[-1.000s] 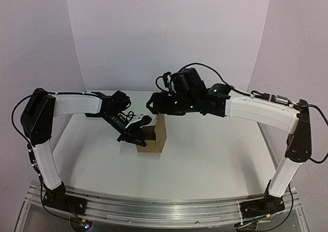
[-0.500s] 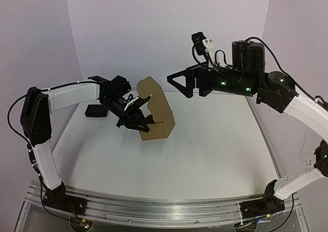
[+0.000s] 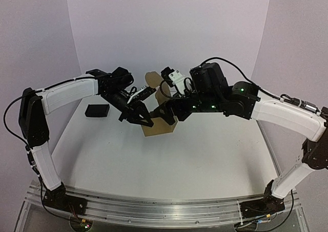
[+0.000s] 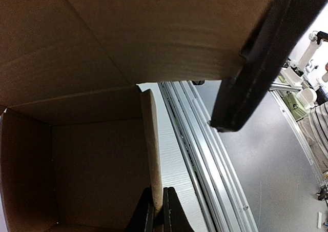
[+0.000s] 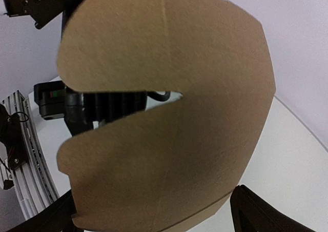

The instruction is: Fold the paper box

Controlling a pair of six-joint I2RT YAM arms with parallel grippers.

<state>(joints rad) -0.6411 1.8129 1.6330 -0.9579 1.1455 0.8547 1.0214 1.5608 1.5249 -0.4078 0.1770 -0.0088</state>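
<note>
The paper box (image 3: 160, 126) is a brown cardboard cuboid, open at the top, held up above mid-table. Its tall rounded flap (image 3: 152, 82) stands upright. My left gripper (image 3: 141, 117) is shut on the box's left side wall; in the left wrist view the wall's edge (image 4: 150, 145) runs straight into the pinched fingertips (image 4: 158, 214). My right gripper (image 3: 165, 114) is open right at the flap. In the right wrist view the slotted flap (image 5: 174, 134) fills the frame between the spread fingers (image 5: 259, 214).
A small black block (image 3: 97, 110) lies on the table left of the box, behind the left arm. The white tabletop (image 3: 205, 160) spreads to the front and right. Aluminium rails (image 3: 154, 209) line the near edge.
The right arm rose away from the box, the tall flap came upright, then the arm came back down to the flap with its jaws wide. The left gripper kept its grip.
</note>
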